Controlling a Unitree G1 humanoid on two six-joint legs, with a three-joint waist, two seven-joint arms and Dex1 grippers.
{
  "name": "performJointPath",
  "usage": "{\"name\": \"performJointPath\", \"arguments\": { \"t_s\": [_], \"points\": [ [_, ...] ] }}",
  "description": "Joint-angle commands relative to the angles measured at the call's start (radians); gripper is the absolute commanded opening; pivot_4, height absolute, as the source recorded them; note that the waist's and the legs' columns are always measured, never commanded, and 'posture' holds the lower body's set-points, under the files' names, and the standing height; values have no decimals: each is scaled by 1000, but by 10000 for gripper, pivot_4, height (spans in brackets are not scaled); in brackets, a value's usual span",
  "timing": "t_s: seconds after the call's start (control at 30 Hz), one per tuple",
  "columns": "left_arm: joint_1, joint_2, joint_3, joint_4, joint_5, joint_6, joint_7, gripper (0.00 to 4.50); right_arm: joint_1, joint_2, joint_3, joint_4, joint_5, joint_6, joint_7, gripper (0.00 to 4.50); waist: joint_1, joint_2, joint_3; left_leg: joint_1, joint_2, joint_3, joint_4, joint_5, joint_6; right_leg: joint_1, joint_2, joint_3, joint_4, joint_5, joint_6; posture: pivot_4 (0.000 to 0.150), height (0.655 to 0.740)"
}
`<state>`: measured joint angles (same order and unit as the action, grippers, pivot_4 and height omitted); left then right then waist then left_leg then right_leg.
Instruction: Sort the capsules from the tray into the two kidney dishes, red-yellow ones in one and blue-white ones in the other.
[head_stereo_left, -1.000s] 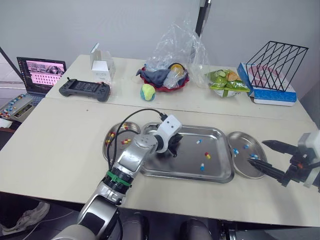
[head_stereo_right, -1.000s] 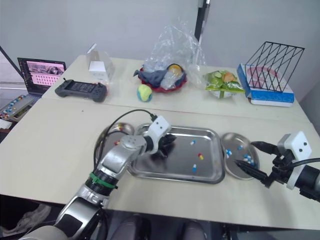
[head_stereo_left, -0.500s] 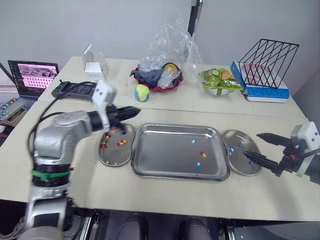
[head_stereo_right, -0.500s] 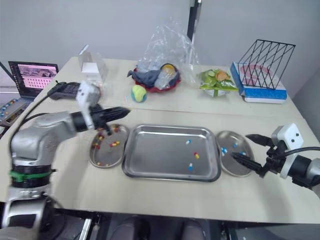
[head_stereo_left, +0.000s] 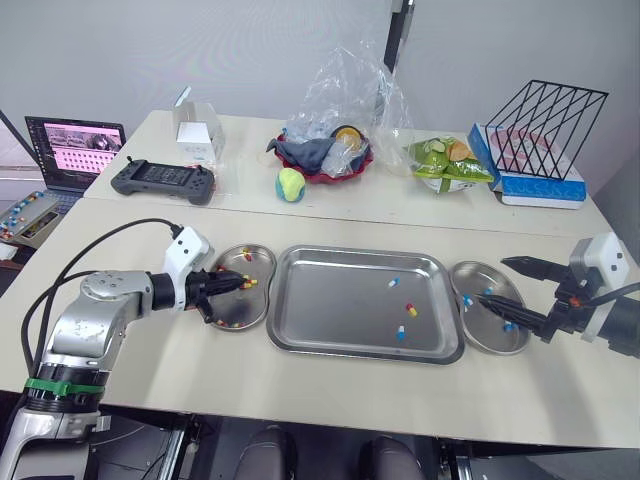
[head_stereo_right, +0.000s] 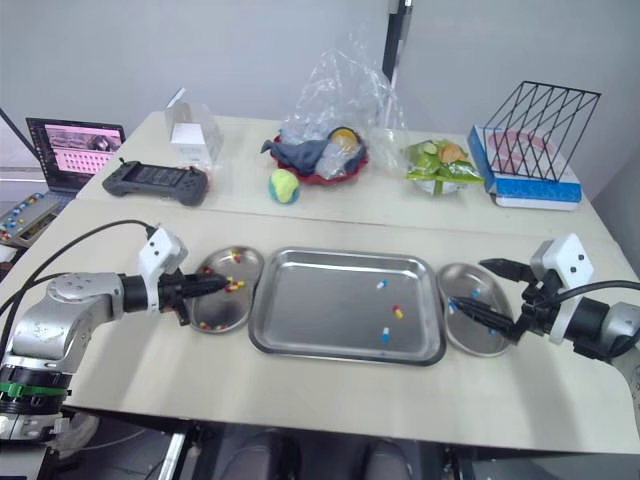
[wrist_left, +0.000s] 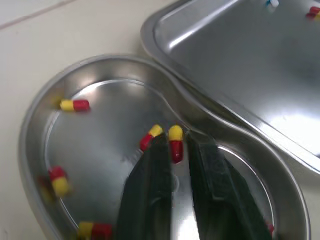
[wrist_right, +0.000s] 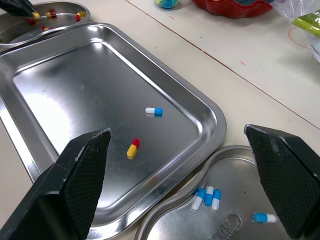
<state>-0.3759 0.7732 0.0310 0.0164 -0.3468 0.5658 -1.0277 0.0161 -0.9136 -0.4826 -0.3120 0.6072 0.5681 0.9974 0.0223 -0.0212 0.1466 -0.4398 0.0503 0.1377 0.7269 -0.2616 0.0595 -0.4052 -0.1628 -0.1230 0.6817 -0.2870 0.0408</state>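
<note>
Left gripper (wrist_left: 176, 137) jaws pinched on a red-yellow capsule (wrist_left: 175, 146), low over the left kidney dish (wrist_left: 35, 120). Right gripper (head_stereo_left: 493, 282) jaws wide, above the right kidney dish (head_stereo_left: 515, 340) holding blue-white capsules (wrist_right: 208, 196). Three loose capsules (head_stereo_left: 410, 309) in the tray (head_stereo_left: 350, 252) between the dishes.

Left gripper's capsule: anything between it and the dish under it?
Nothing visible. The left gripper holds the red-yellow capsule over the dish, with bare steel beyond its fingertips. One loose capsule lies close beside the held one, likely not in the way of a drop.
</note>
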Motion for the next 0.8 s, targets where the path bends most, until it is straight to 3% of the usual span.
{"name": "performJointPath", "arguments": {
  "t_s": [0.03,0.27,0.3,0.5,0.8],
  "points": [
    [-17,26,26,-7,-14,-23,-25,19386,-12,-20,-24,-19,10,-5,-2,45000,0,0,0,0,0,0,0,0,0,0,0,0,0,0,0,1500,6880],
    [-51,71,151,103,-59,-53,-43,43356,-21,-16,-39,16,11,-14,-2,45000,-6,0,0,0,0,0,0,0,0,0,0,0,0,0,0,1500,6880],
    [-53,76,173,126,-65,-63,-40,44702,-26,-12,-43,25,13,-15,-5,45000,-9,0,0,0,0,0,0,0,0,0,0,0,0,0,0,1500,6880],
    [-35,88,300,240,-101,-145,-60,44702,-27,-4,-63,96,10,-36,0,45000,-9,0,0,0,0,0,0,0,0,0,0,0,0,0,0,1500,6880],
    [17,142,336,374,-69,-263,-101,44702,9,2,-79,186,-17,-95,13,45000,-9,0,0,0,0,1,-1,0,0,-1,0,0,0,0,0,1500,6880]
  ]
}}
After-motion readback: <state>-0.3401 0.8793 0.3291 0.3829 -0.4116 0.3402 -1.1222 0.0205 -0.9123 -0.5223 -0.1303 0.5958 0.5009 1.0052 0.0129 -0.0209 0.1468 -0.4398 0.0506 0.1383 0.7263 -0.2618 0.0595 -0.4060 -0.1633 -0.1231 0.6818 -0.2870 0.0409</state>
